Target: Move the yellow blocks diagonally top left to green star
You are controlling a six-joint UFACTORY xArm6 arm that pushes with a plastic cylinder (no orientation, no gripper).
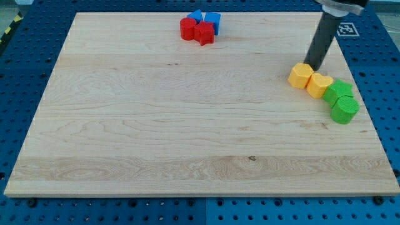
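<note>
Crowding the board's (50, 125) right edge, yellow blocks (310, 80) touch my tip (310, 66).

No readable words, brand names or numbers are showing anywhere. The only sign is a black-and-white fiducial marker tag (345, 29), lying on the blue perforated base at the view's top right beyond the wooden surface (156, 125); the arm is partly hiding it, and its pattern carries no letters.
</note>
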